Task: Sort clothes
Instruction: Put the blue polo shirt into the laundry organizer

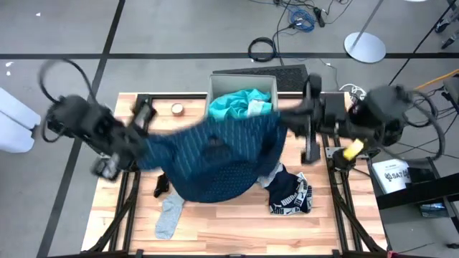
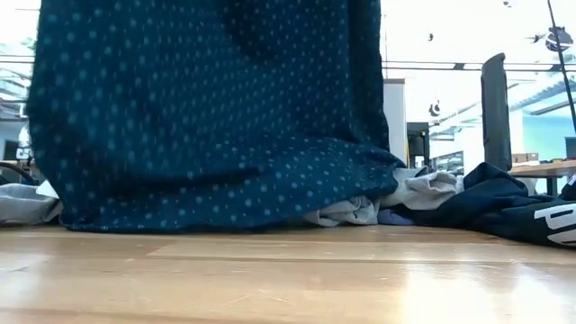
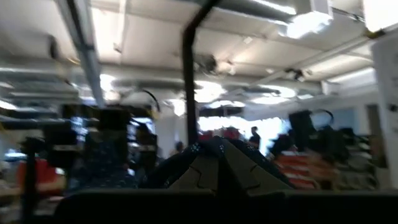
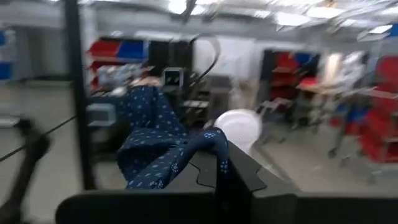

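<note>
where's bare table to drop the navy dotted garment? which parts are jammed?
Free: the front strip of the table below the grey sock and black-and-white patterned garment. Crowded: the middle, under the navy dotted garment stretched between left claw and right claw; the box holds the turquoise garment.

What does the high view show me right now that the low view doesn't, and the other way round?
Only the high view shows the left gripper and right gripper stretching the navy dotted garment between them, the turquoise garment in the box, and the grey sock. Only the low view shows light grey fabric bunched under the garment's hem. Both show the navy garment and the black-and-white patterned piece.
</note>
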